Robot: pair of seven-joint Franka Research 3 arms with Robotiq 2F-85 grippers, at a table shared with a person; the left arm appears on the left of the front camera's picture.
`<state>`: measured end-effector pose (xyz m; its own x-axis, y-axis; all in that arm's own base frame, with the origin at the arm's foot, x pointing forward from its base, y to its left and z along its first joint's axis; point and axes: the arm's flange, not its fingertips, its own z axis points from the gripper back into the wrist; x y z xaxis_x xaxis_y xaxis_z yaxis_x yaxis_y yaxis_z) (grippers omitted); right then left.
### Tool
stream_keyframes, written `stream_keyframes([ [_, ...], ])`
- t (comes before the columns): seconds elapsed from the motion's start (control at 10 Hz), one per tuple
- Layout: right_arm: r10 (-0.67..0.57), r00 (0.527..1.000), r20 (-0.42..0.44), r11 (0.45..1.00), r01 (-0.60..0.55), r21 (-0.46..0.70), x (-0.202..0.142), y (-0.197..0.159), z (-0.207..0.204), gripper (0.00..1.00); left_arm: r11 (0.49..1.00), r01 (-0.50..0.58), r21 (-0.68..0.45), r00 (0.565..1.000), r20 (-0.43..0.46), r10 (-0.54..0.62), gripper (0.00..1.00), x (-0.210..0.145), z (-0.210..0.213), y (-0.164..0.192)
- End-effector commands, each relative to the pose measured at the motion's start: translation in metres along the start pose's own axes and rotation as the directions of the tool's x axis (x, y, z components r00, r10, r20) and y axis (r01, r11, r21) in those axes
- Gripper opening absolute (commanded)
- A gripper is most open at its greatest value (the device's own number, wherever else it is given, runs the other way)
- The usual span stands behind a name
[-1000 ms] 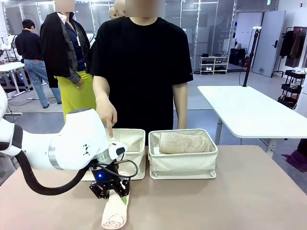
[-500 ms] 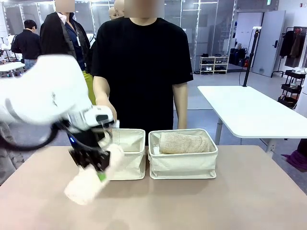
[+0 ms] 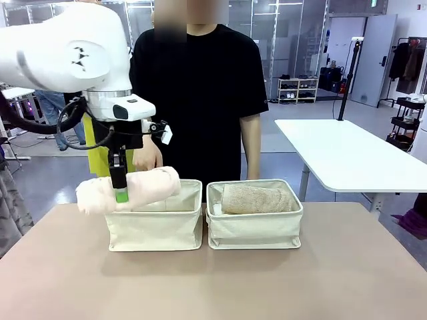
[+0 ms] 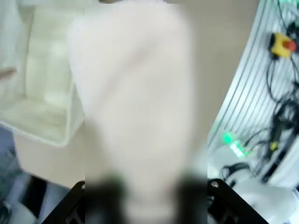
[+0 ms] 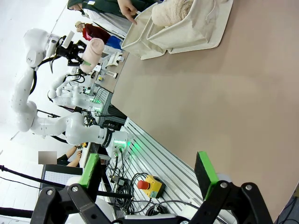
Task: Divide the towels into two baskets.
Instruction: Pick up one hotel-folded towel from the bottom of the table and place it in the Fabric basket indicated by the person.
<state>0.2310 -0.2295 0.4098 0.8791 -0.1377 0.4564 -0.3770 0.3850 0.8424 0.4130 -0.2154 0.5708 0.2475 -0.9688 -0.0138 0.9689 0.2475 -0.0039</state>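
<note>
My left gripper is clamped shut on the cream towel, mid-roll, holding it level in the air above the near-left rim of the left basket. The towel overhangs that basket's left wall, so about a third of it sits outside the footprint.

Risks, as I judge them:
- Grip is a pinch on soft terry. The roll could unwind or sag at the free ends and slip out (the left wrist view is too blurred to confirm how deep the fingers bite).
- If I release from here, the left end likely lands on the table, or catches the soft wall and folds it in.
- A person's hand is just behind the basket, near my wrist. Contact is possible if I swing right.

Towel: thick, pale cream-pink, tightly rolled, roughly as long as the basket.

Right of that, the right basket holds the tan towel, lying flat inside.

My right gripper is fully open, holding nothing, hovering over bare table well away from both baskets.
</note>
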Motion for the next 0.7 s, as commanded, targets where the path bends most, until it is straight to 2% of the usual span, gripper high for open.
stream_keyframes([
  [0.0,0.011,1.0,0.007,1.0,-0.011,0.004,-0.001,0.003,0.001,1.0,0.988,0.156,0.006,0.983,-0.099,-0.155,0.35,-0.002,0.016,0.027],
  [0.1,0.011,1.0,0.007,1.0,-0.011,0.004,-0.001,0.003,0.001,1.0,0.985,0.17,-0.041,0.985,-0.023,-0.171,0.35,0.0,0.019,0.02],
  [0.2,0.011,1.0,0.007,1.0,-0.011,0.004,-0.001,0.003,0.001,1.0,0.994,0.106,-0.007,0.994,-0.03,-0.106,0.35,0.004,-0.001,0.017],
  [0.3,0.011,1.0,0.007,1.0,-0.011,0.004,-0.001,0.003,0.001,1.0,0.994,0.106,-0.007,0.994,-0.03,-0.106,0.35,0.004,-0.001,0.017],
  [0.4,0.011,1.0,0.007,1.0,-0.011,0.004,-0.001,0.003,0.001,1.0,0.986,0.163,-0.017,0.986,-0.033,-0.163,0.41,0.007,0.003,0.026],
  [0.6,0.011,1.0,0.007,1.0,-0.011,0.004,-0.001,0.003,0.001,1.0,0.956,0.274,0.102,0.961,-0.068,-0.268,0.41,0.004,-0.01,0.047],
])
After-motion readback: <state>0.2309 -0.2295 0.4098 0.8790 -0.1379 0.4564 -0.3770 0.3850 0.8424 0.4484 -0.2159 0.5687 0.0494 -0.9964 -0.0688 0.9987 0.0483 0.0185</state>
